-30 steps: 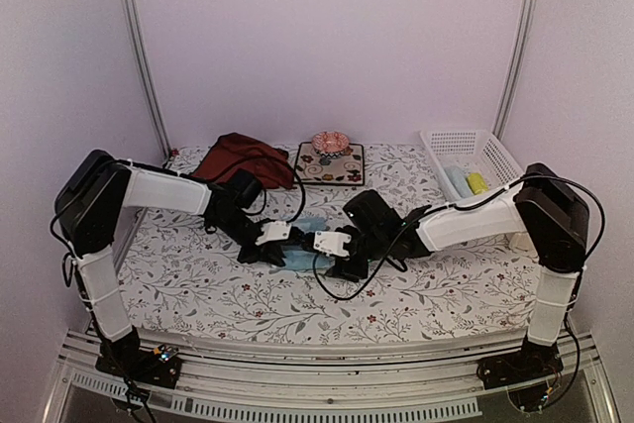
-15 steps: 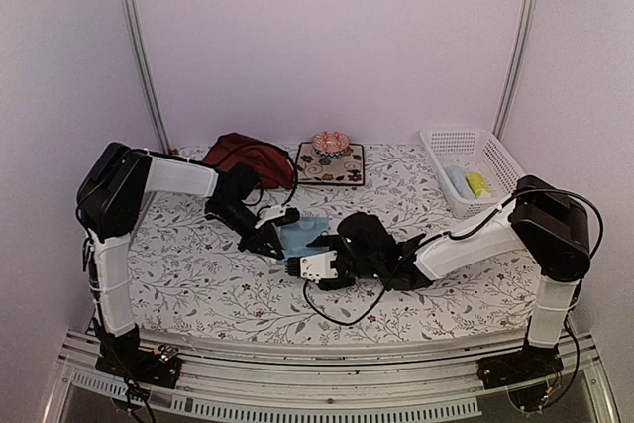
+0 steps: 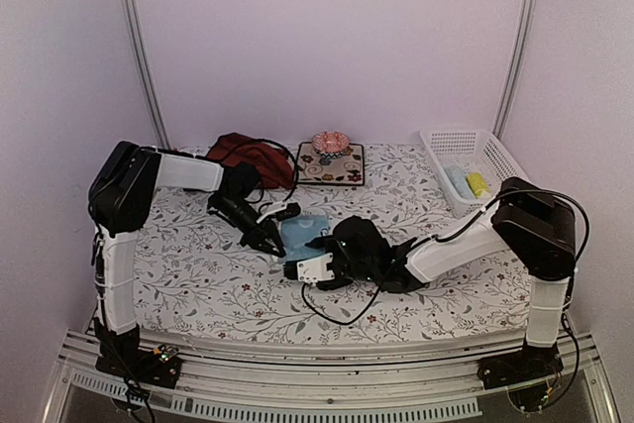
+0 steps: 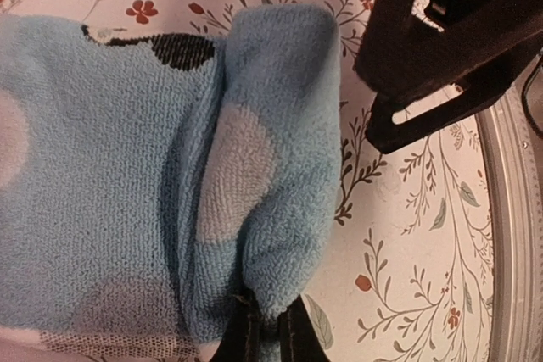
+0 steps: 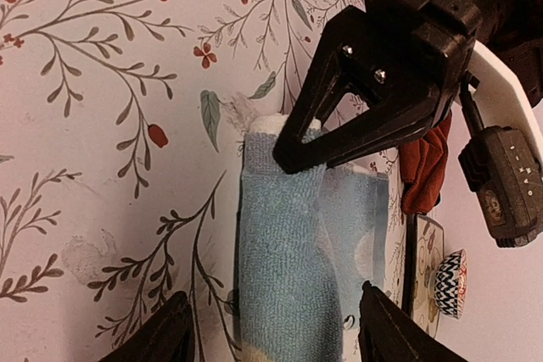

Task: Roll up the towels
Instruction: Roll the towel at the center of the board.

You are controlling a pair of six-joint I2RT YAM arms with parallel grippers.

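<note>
Pinching the rolled lip of the light blue towel [image 3: 303,233], the left jaws are closed tight on the cloth, and we read that grip as the anchor of the roll. In the left wrist view, one edge of the towel is turned over onto itself in a fat fold, and the jaws are clamped on one end of that fold.

The towel lies near the middle of the desk [image 3: 188,264], between the two arms, with white dots and a bit of black print showing. The right jaws stand apart and hold nothing. In the right wrist view they straddle the other end of the fold, one finger on either side, low over the floral covering. We judge they are set there to take that end, so that both ends can be turned together and the roll comes out even rather than cone-shaped.

The roll looks barely begun, since most of the towel lies flat beyond the fold. The dark red towel [image 3: 253,156] sits bunched at the back left, unrolled and well apart from the work. In the white basket [image 3: 495,158] at the back right lie a small yellow towel [image 3: 477,182] and a pale blue towel [image 3: 458,180]. Both seem to be rolled, so we take the basket to be where finished rolls go.
</note>
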